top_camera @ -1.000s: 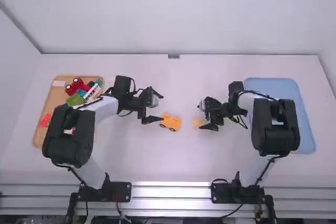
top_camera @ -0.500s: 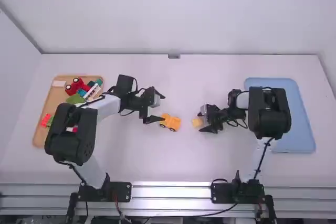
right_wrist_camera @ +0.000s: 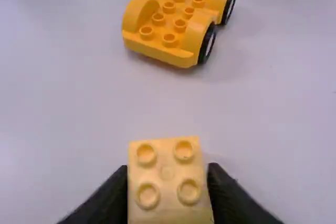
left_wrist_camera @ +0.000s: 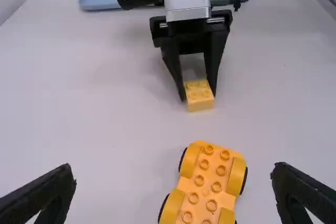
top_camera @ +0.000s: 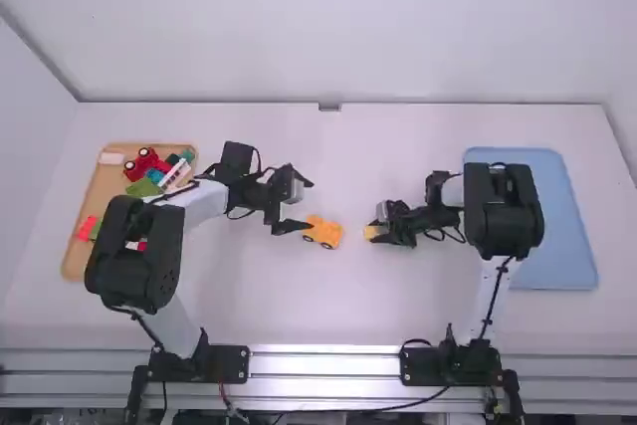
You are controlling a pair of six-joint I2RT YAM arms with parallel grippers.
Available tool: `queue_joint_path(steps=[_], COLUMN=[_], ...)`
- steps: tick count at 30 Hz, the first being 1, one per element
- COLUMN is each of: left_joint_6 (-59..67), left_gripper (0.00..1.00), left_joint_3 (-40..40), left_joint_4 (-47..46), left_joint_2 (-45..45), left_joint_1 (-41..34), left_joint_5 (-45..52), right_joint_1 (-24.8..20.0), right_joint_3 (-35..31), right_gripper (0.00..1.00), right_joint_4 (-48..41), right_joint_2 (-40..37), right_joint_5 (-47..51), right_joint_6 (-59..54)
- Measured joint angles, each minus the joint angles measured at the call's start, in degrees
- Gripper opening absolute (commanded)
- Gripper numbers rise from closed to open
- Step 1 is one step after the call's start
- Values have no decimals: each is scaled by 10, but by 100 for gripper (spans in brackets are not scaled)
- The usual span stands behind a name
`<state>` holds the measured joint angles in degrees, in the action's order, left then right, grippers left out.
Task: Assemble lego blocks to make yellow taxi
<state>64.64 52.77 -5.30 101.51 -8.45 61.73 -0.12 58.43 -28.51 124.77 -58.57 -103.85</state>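
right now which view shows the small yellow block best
The right wrist view: the small yellow block is close, four studs clear. The left wrist view shows it smaller, in the right gripper; the high view, as a tiny patch.

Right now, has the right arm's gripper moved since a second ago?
Yes, slightly: in the high view, the right gripper now sits a little farther left of the blue tray and a bit nearer the arms' bases.

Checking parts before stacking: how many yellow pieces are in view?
2: the wheeled base on the table, and the small block gripped by the right tool. The brown tray may hide more.
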Motion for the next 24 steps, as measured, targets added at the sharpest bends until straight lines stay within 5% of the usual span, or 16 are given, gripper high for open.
queue_joint_path(steps=[6,17,24], left_joint_6=[0,45,117], left_gripper=[99,99,99], left_joint_3=[0,0,0], left_joint_4=[0,4,-14], left_joint_2=[0,83,96], left_joint_1=[0,-10,-36], left_joint_5=[-5,-25,-70], right_joint_1=[-2,11,40], right_joint_3=[3,140,169], right_gripper=[16,15,15], right_joint_4=[-13,-308,-342], right_joint_2=[0,0,-4], right_joint_5=[-5,-22,-57], right_joint_6=[23,-34,-85])
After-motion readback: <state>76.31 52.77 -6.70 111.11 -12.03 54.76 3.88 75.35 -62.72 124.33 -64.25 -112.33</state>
